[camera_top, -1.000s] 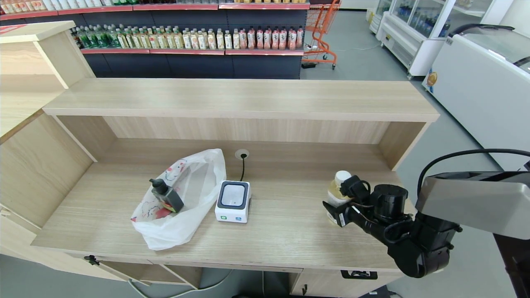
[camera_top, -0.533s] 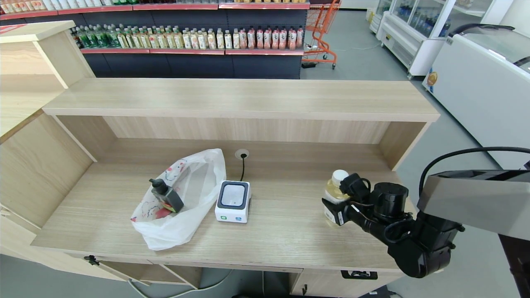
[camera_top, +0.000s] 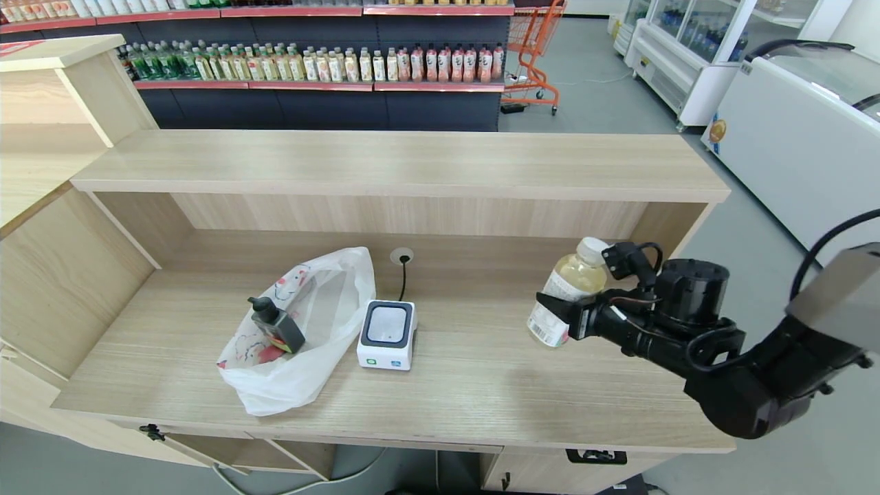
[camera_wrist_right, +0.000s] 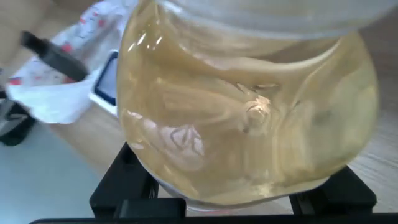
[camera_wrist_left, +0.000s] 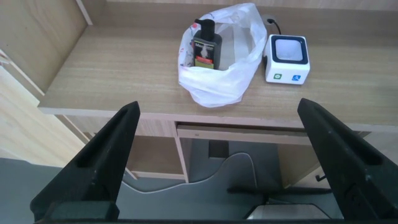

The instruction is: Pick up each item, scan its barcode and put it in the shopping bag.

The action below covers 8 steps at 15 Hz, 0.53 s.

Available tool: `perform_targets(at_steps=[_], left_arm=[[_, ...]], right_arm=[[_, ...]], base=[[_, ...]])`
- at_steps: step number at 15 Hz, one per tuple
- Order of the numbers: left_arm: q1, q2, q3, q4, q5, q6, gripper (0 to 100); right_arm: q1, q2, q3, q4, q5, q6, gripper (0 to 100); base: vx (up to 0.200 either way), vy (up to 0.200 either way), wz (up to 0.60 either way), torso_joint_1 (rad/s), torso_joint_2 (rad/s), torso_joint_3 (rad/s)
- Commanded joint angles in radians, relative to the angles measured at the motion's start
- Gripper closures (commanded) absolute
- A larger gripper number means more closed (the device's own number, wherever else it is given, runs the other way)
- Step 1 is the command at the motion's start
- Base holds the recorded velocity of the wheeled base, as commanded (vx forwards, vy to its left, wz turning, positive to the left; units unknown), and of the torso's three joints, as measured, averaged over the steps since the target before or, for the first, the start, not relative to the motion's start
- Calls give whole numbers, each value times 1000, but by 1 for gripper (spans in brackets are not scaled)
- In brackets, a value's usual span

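As the right claw (camera_top: 558,315) clamps the tilted bottle (camera_top: 574,282) above the bench's (camera_top: 481,392) right side, well right of the scanner (camera_top: 387,335), its smooth wall could slip, or the barcode miss the window; left claw (camera_wrist_left: 217,165) gapes empty.

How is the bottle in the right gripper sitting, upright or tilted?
Tilted: the bottle in the right gripper leans, white cap toward the robot's right.

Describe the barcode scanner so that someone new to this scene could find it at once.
On the wooden checkout counter, beside the white shopping bag, stands the barcode scanner. It is the one small white box, with a dark-framed window on top and a black cable running back.
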Motion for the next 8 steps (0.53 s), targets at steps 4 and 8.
perform_targets(at_steps=[4,8], left_arm=[[0,2,0,0,0,0,0],[0,2,0,0,0,0,0]], right_arm=[[20,-341,125,197,321,146,100],[29,-436,137,291,403,148,100]], base=[[0,0,0,0,0,0],[0,0,0,0,0,0]])
